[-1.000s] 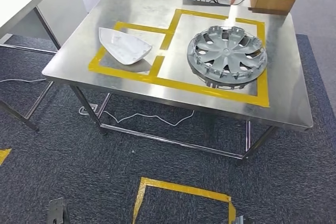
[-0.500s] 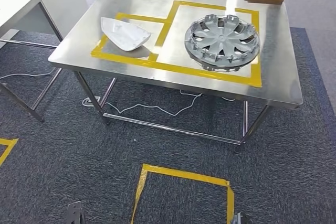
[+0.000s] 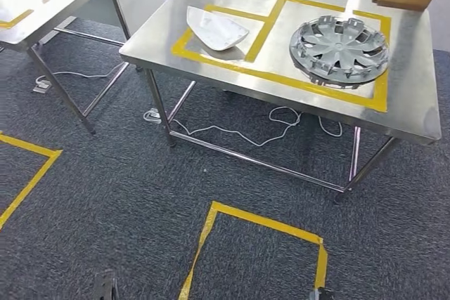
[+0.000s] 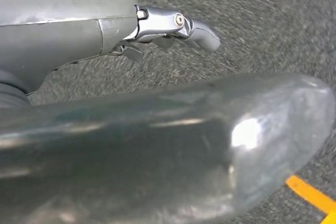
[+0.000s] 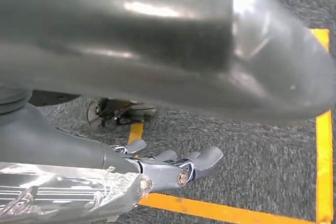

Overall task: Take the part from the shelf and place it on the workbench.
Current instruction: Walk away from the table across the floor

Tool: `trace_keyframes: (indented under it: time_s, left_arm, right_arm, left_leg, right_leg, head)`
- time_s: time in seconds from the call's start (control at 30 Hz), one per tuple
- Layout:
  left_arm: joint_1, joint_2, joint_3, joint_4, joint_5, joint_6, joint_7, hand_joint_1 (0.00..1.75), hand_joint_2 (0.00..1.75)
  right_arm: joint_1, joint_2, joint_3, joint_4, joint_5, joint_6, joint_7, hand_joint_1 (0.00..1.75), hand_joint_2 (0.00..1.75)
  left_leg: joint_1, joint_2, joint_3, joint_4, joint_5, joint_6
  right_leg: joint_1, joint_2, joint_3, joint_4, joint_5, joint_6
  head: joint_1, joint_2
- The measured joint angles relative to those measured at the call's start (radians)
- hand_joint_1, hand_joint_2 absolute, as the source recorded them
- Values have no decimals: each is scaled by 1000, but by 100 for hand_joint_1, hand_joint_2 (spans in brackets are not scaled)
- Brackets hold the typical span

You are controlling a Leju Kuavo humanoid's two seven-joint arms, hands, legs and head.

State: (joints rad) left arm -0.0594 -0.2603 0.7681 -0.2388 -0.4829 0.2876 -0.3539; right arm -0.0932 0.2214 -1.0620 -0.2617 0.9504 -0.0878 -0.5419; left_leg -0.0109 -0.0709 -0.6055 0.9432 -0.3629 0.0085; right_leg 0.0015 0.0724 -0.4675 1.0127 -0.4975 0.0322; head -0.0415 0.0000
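While the left hand [image 4: 174, 27] hangs over grey carpet [image 3: 133, 194] with fingers loosely extended, holding nothing, the right hand [image 5: 174, 169] does likewise — fingers apart, above yellow floor tape [image 5: 222, 211]. Upper right of the head view, the hubcap [image 3: 339, 50] lies on the steel bench [image 3: 419, 103] — a white part [image 3: 215, 29] beside it.
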Motion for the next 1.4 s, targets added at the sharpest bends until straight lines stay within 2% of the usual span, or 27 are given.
trace_keyframes:
  time_s: [0.03,0.07,0.13,0.2,0.27,0.33,0.37,0.43,0.5,0.53,0.6,0.67,0.73,0.8,0.83,0.87,0.9,0.97,1.03,1.1,1.13,1.2,1.23,1.3,1.33,1.37,1.4]
  left_arm:
    - [-1,-1,1,0,2,-2,-2,0,0]
    - [0,-2,3,0,3,-3,-3,0,0]
    - [5,-2,6,0,4,-4,-3,0,0]
    - [7,-3,10,1,5,-3,-4,0,0]
    - [7,-3,13,1,5,-3,-4,0,0]
    - [8,-3,16,1,5,-4,-4,0,0]
    - [9,-2,17,1,5,-4,-4,0,0]
    - [8,-1,17,1,4,-6,0,0,0]
    - [7,-1,18,1,3,-7,7,0,0]
    - [7,-1,19,1,6,-8,11,0,0]
    - [8,0,26,2,18,-17,10,0,0]
    - [7,0,36,2,30,-26,2,0,0]
    - [4,-2,44,2,35,-28,-3,0,0]
    - [2,-3,49,2,39,-32,-5,0,0]
    - [2,-4,52,2,43,-36,-5,0,0]
    - [2,-4,56,2,46,-41,-5,0,0]
    - [2,-4,60,2,49,-46,-5,0,0]
    - [1,-4,67,2,52,-53,-6,0,0]
    - [-2,-5,72,2,53,-56,-6,0,0]
    - [-2,-4,75,2,53,-58,-6,0,0]
    - [0,-4,75,2,53,-58,-6,0,0]
    - [0,-4,76,3,53,-58,-6,0,0]
    - [-1,-4,77,3,53,-58,-6,0,0]
    - [-3,-3,78,3,53,-58,-6,0,0]
    - [-2,-2,79,3,53,-58,-6,0,0]
    - [-1,-2,80,3,54,-58,-6,0,0]
    - [0,-1,80,3,54,-58,-6,0,0]
  right_arm:
    - [-2,0,0,0,2,-2,1,0,0]
    - [-2,0,0,0,3,-2,2,0,0]
    - [-3,3,0,1,5,-4,2,0,0]
    - [0,5,0,2,6,-5,3,0,0]
    - [4,5,0,2,6,-5,3,0,0]
    - [7,5,0,2,6,-6,4,0,0]
    - [7,5,0,2,6,-6,4,0,0]
    - [6,5,0,1,9,-7,4,0,0]
    - [6,5,1,1,13,-10,4,0,0]
    - [5,5,1,1,16,-11,4,0,0]
    - [3,5,2,1,23,-12,5,0,0]
    - [1,6,3,1,31,-15,5,0,0]
    - [1,8,4,2,37,-18,7,0,0]
    - [3,8,6,2,47,-20,10,0,0]
    - [4,8,8,2,51,-21,13,0,0]
    - [4,8,11,2,56,-21,15,0,0]
    - [4,8,14,2,59,-21,16,0,0]
    - [3,8,19,2,64,-20,17,0,0]
    - [1,8,22,2,66,-19,17,0,0]
    - [1,8,25,2,67,-19,17,0,0]
    - [1,9,26,2,67,-19,17,0,0]
    - [2,10,28,2,67,-18,17,0,0]
    - [3,10,28,2,67,-18,17,0,0]
    - [7,10,28,2,67,-18,17,0,0]
    - [8,10,28,2,67,-18,17,0,0]
    - [8,10,28,2,68,-18,17,0,0]
    - [7,10,28,2,68,-17,17,0,0]
  left_leg:
    - [0,-8,-5,1,9,-5]
    - [0,-18,-9,2,17,-11]
    - [3,-20,-22,14,11,-22]
    - [4,14,-56,90,-57,-34]
    - [9,49,-103,226,-144,-47]
    - [17,59,-115,303,-165,-57]
    - [22,64,-93,286,-149,-61]
    - [28,94,-2,161,-102,-68]
    - [25,128,65,56,-81,-63]
    - [23,135,73,37,-83,-54]
    - [21,116,64,36,-86,-31]
    - [22,96,56,34,-81,-12]
    - [21,75,49,33,-74,1]
    - [16,51,41,34,-68,9]
    - [14,37,38,34,-65,11]
    - [12,24,37,34,-63,11]
    - [10,9,37,34,-60,10]
    - [8,-16,34,36,-56,6]
    - [9,-38,24,39,-49,-4]
    - [14,-58,13,39,-41,-17]
    - [14,-52,8,43,-43,-22]
    - [13,-8,-22,99,-81,-32]
    - [13,23,-50,157,-117,-36]
    - [16,53,-109,284,-176,-46]
    - [18,58,-122,317,-182,-50]
    - [21,62,-116,312,-169,-53]
    - [24,69,-90,270,-141,-56]
  right_leg:
    - [0,8,29,-48,-21,-2]
    - [1,1,36,-67,-28,-4]
    - [0,-24,27,-69,-19,-16]
    - [-4,-53,15,-71,-5,-27]
    - [-3,-82,2,-70,4,-29]
    - [-4,-113,-9,-66,10,-26]
    - [-5,-127,-13,-63,13,-23]
    - [-8,-151,-17,-52,13,-14]
    - [-5,-170,-25,-40,9,-2]
    - [-2,-178,-27,-36,8,5]
    - [-1,-192,-27,-33,7,16]
    - [-6,-161,-42,-1,-19,27]
    - [-9,-104,-95,113,-84,32]
    - [-8,-79,-160,249,-135,30]
    - [-6,-75,-176,277,-135,27]
    - [-5,-72,-171,263,-115,23]
    - [-4,-66,-146,210,-79,18]
    - [-4,-26,-78,64,-14,6]
    - [-4,6,-45,-14,4,0]
    - [-2,-7,-43,-24,5,-5]
    - [-2,-18,-41,-27,10,-10]
    - [-6,-45,-38,-36,20,-18]
    - [-6,-60,-38,-37,22,-20]
    - [-6,-93,-40,-37,23,-21]
    - [-7,-109,-41,-37,22,-21]
    - [-8,-123,-42,-36,21,-20]
    - [-9,-137,-42,-34,20,-17]
  head:
    - [0,0]
    - [-1,0]
    - [0,0]
    - [-6,0]
    - [-13,0]
    - [-13,0]
    - [-13,0]
    - [-13,0]
    - [-15,0]
    - [-15,0]
    - [-11,0]
    - [-8,0]
    - [-3,0]
    - [-2,0]
    - [-1,0]
    - [-2,0]
    - [-2,0]
    - [-1,0]
    - [-2,0]
    - [-2,0]
    - [-2,0]
    - [-9,0]
    - [-13,0]
    - [-18,0]
    - [-18,0]
    - [-18,0]
    - [-18,0]
